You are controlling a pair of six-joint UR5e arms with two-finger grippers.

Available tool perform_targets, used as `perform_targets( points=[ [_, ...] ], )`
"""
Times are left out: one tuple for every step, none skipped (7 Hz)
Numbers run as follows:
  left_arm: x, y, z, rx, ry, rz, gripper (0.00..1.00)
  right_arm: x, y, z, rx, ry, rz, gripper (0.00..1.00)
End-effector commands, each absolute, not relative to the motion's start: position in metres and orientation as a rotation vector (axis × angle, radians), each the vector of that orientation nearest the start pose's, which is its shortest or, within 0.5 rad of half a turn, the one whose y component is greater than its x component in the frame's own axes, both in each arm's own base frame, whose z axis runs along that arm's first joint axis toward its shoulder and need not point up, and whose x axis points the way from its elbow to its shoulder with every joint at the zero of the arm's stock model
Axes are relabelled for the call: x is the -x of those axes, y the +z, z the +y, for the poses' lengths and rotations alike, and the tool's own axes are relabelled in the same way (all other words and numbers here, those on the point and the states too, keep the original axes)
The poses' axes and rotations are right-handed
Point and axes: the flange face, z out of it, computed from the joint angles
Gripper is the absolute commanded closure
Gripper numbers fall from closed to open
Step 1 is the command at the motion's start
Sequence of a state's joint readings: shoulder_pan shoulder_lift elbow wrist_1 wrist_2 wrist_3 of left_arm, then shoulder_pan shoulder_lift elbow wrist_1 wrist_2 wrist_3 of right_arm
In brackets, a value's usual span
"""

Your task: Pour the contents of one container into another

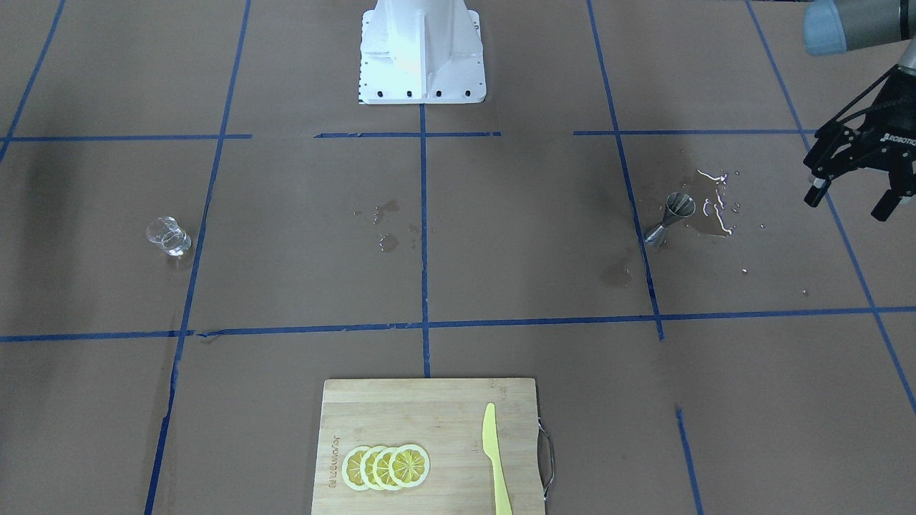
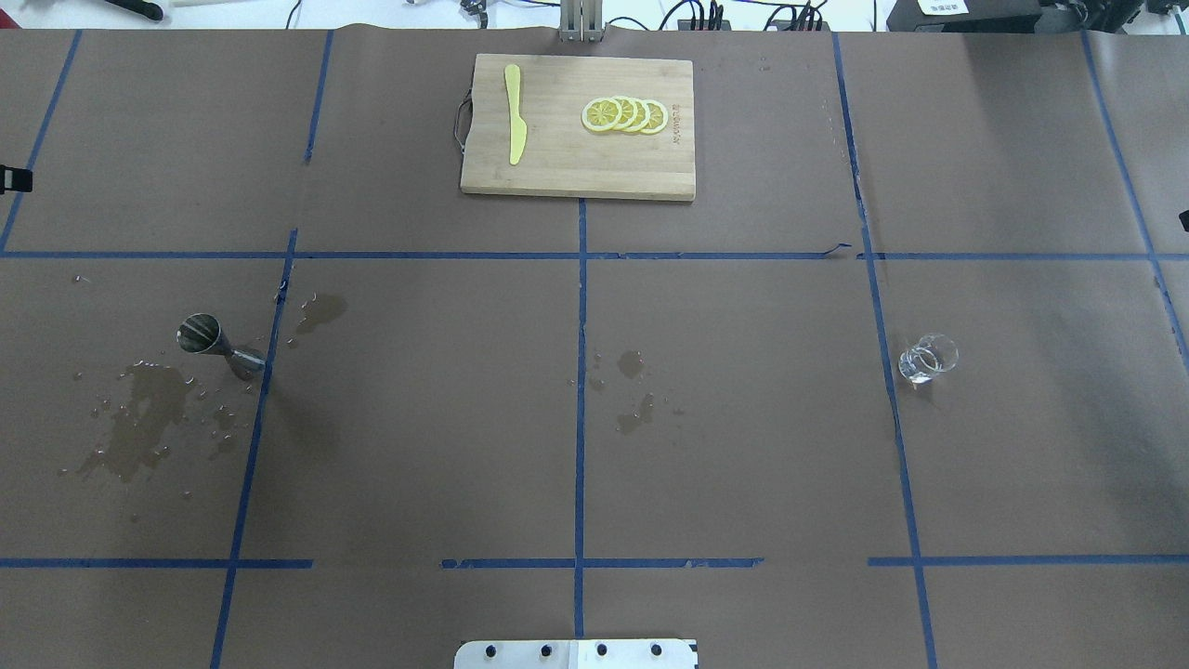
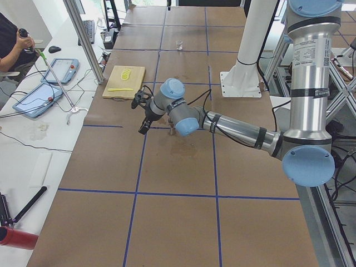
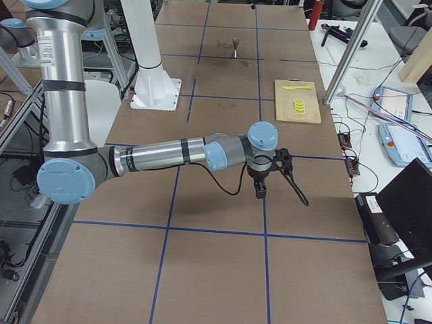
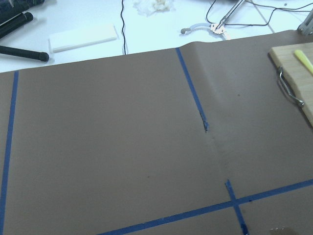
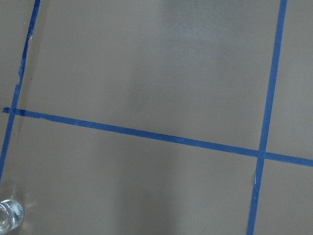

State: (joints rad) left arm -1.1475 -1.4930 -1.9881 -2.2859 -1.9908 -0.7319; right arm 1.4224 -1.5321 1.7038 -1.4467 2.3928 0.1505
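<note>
The small clear glass cup (image 1: 168,236) stands upright and alone on the brown paper, also seen in the overhead view (image 2: 927,358) and at the lower left corner of the right wrist view (image 6: 7,218). The steel jigger (image 1: 669,218) stands upright, wide cup up, beside a wet patch (image 2: 214,344). My left gripper (image 1: 850,202) hovers open to the outer side of the jigger, with nothing between its fingers. My right gripper (image 4: 270,177) hangs above the table on its own side. It is open.
A wooden cutting board (image 2: 557,167) with lemon slices (image 2: 624,114) and a yellow knife (image 2: 514,111) lies at the table's far middle. Spilled water (image 2: 139,418) spreads beside the jigger, with smaller drops (image 2: 632,390) mid-table. The white robot base (image 1: 422,50) stands at the near edge.
</note>
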Motion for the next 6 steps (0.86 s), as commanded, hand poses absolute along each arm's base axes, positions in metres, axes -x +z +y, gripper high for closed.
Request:
perform_targets(
  points=[
    [-0.172, 0.386, -0.421, -0.712, -0.180, 0.862, 0.00, 0.017, 0.552, -0.522, -0.159, -0.117, -0.848, 0.00],
    [-0.192, 0.387, -0.408, -0.720, -0.179, 0.846, 0.00, 0.017, 0.555, -0.519, -0.150, -0.109, -0.848, 0.00],
    [-0.186, 0.371, -0.404, -0.752, -0.211, 0.862, 0.01, 0.018, 0.560, -0.514, -0.141, -0.106, -0.848, 0.00],
    [-0.196, 0.368, -0.395, -0.734, -0.233, 0.886, 0.01, 0.018, 0.543, -0.514, -0.162, -0.102, -0.854, 0.00],
    [-0.233, 0.369, -0.362, -0.760, -0.385, 0.878, 0.01, 0.026, 0.534, -0.514, -0.149, -0.071, -0.862, 0.00],
    [-0.263, 0.381, -0.336, -0.805, -0.416, 0.837, 0.01, 0.034, 0.529, -0.513, -0.149, -0.084, -0.865, 0.00]
  ],
)
